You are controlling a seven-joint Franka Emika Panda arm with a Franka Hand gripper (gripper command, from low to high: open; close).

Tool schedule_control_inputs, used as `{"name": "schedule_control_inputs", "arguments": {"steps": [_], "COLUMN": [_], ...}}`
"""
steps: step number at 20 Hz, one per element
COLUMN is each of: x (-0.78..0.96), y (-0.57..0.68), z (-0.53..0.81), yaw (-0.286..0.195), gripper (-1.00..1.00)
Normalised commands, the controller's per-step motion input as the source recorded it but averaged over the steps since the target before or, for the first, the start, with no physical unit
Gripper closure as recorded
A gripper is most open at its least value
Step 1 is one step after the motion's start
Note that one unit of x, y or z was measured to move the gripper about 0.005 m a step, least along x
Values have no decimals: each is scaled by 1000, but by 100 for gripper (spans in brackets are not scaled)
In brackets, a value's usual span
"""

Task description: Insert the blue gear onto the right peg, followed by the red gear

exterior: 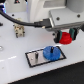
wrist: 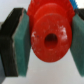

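- The gripper [exterior: 64, 38] hangs above the white table [exterior: 15, 60], jaws closed on the red gear [wrist: 50, 36].
- In the wrist view, teal pads [wrist: 22, 42] press the gear's rim from both sides, its centre hole showing between them.
- The blue gear [exterior: 51, 52] sits on the right peg of the plate [exterior: 33, 60], below the gripper.

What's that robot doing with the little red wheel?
The robot's gripper is shut on the red gear, holding it in the air above the white table. The blue gear already sits on the plate, over on the exterior view's right side, where the right peg would be. The red gear is not yet on it.
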Motion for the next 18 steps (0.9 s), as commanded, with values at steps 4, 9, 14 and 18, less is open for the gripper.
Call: {"name": "schedule_control_inputs", "arguments": {"steps": [4,9,14,18], "x": [87,32,62,100], "y": [-254,-201,-245,-249], "z": [-63,-120,-252,-255], "yaw": [0,0,0,0], "gripper": [100,100,100,100]}}
